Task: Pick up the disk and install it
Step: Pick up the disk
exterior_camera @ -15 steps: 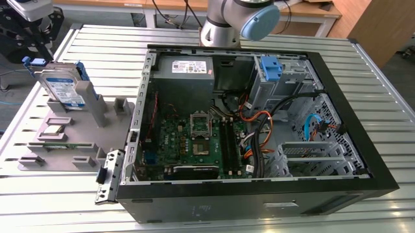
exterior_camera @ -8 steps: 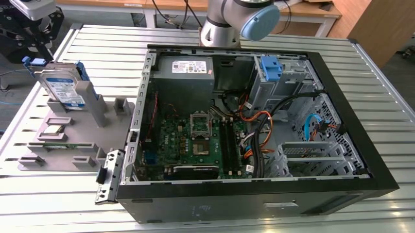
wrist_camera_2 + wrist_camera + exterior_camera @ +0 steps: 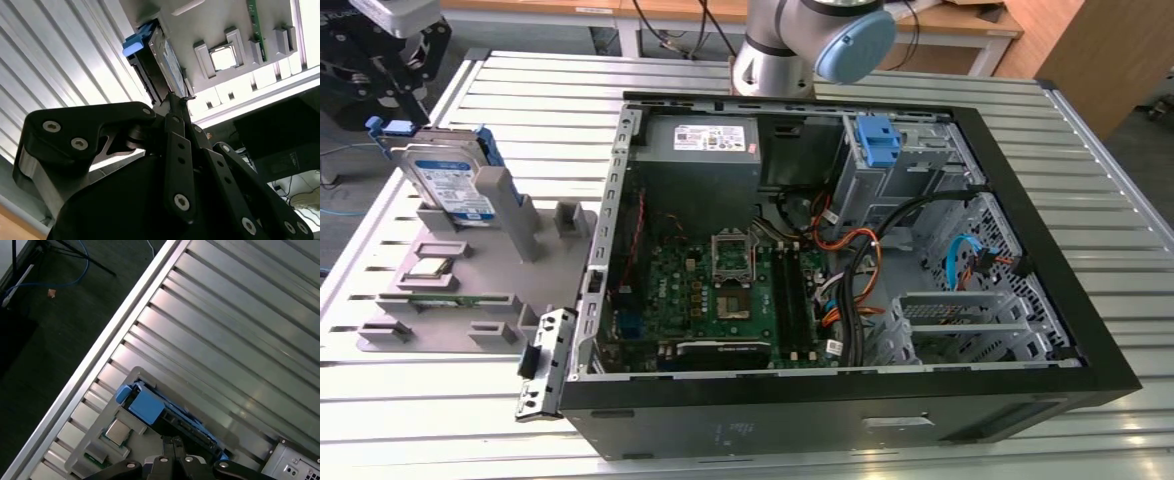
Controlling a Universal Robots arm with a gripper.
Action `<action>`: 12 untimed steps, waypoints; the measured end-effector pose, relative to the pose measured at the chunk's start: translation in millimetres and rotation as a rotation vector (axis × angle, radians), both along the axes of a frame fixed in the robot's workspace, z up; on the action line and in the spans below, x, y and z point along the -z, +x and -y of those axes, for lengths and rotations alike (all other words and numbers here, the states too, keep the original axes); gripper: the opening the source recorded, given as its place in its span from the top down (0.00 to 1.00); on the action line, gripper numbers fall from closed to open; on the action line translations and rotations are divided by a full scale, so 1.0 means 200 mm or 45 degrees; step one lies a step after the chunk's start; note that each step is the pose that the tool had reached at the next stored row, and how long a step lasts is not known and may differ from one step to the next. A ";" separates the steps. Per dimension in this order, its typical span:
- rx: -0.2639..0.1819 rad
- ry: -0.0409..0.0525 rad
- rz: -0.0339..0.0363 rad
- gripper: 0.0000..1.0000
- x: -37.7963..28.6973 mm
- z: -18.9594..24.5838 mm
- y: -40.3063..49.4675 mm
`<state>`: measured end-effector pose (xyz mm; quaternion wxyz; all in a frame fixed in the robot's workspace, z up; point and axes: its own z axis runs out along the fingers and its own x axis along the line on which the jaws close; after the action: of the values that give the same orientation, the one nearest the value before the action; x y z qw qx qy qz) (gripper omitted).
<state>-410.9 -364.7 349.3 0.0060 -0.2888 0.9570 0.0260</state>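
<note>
- In the exterior view, one disk (image 3: 454,185) stands on edge in a grey fixture (image 3: 480,335) on the slatted metal worktop (image 3: 1107,170), at the exterior view's left. Blue bracket pieces show along its edges.
- One black gripper (image 3: 387,95) hangs just above the disk's upper end and grasps nothing.
- The fixture also carries one processor chip (image 3: 434,267) and one green memory stick (image 3: 434,300), the chip lying flat and the stick standing on its long edge near the disk.
- One open computer case (image 3: 1067,300) lies just beside the fixture. It holds one grey power supply (image 3: 700,140) and one bare blue bracket (image 3: 878,140). The arm's base (image 3: 781,50) rises behind the case.
- In the second wrist view, the gripper (image 3: 174,100) has its fingertips pressed together, empty, pointing at the end of the disk (image 3: 167,55). The chip (image 3: 223,58) and the memory stick (image 3: 252,20) sit farther along the fixture. The gripper's black linkage hides the near part of the scene.
- In the first wrist view, the clenched gripper (image 3: 172,442) lies over the disk (image 3: 182,426). The chip (image 3: 118,431) lies beside the disk. One blue cable (image 3: 85,260) trails on the dark floor past the worktop (image 3: 240,330) edge.
</note>
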 end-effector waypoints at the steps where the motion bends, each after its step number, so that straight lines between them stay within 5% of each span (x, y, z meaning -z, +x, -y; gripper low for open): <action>1: -0.022 0.000 0.0000 0.90 0.000 0.000 0.000; 12: -0.278 0.000 0.0000 0.90 0.002 0.000 0.000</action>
<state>-410.9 -364.7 348.9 0.0031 -0.3913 0.9199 0.0265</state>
